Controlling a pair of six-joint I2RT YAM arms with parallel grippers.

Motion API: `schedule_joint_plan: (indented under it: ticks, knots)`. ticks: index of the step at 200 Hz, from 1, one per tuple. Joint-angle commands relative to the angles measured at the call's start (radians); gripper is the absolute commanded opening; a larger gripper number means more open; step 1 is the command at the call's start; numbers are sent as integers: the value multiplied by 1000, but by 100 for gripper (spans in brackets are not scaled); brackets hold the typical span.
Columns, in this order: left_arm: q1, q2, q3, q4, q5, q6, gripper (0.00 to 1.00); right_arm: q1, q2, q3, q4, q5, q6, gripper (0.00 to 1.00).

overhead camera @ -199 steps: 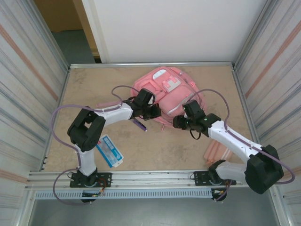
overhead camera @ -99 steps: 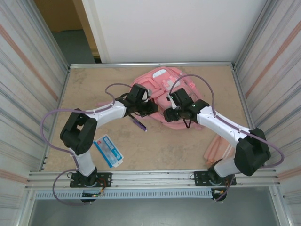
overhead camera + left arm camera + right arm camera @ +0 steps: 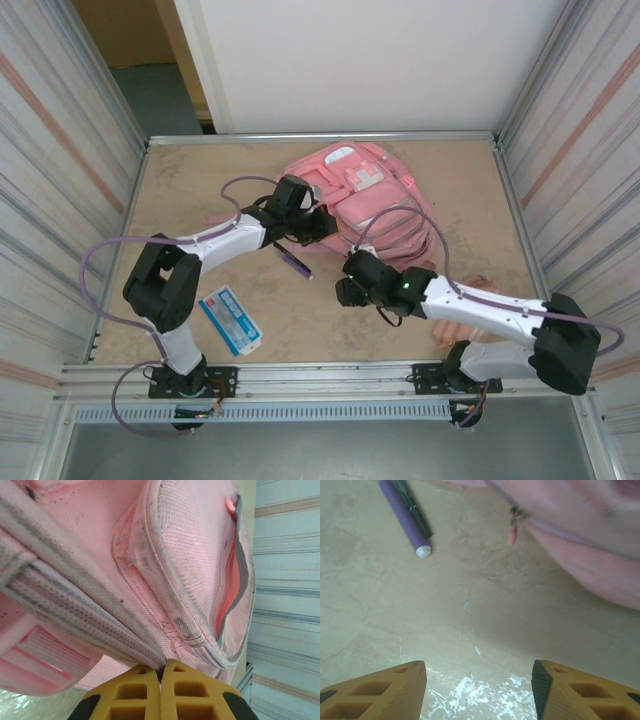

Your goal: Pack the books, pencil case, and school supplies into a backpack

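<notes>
Since the backpack (image 3: pixel 385 205) at the far middle of the desk (image 3: pixel 200 190) is soft and limp, the left tool (image 3: pixel 161 672) pinches its seam (image 3: pixel 100 625), clenched. The right tool (image 3: pixel 478 672) hangs released near the purple pen (image 3: pixel 402 515), light, stiff, likely to roll: take it mid-length.

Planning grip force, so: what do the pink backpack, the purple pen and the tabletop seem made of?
The backpack looks like soft matte woven fabric, likely synthetic: visible weave, stitched seams, scuffs. The purple pen has a smooth barrel and white end cap, probably plastic. The tabletop is a hard tan board with slight sheen, scratches and white worn patches; wood or laminate, unclear.
</notes>
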Motion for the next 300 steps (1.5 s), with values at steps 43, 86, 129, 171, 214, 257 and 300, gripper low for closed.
schedule_joint_plan:
  ticks: [43,86,129,171,214,257,300]
  knots:
    - [-29,-68,-2,133,74,-81,0,-26,163,64,135,231,96,57]
    - [-34,-58,0,167,109,-96,0,-28,269,100,116,360,205,49]
    - [-34,-65,-9,165,117,-87,0,-39,333,138,127,462,203,33]
    - [-26,-65,-13,164,113,-73,0,-43,324,151,117,456,167,5]
    - [25,-50,-29,131,67,-6,0,-49,261,106,32,420,218,0]
    - [65,-33,-36,146,87,36,0,-82,164,28,17,279,198,0]
    - [135,-16,-36,118,116,83,0,-198,5,-78,22,109,142,0]
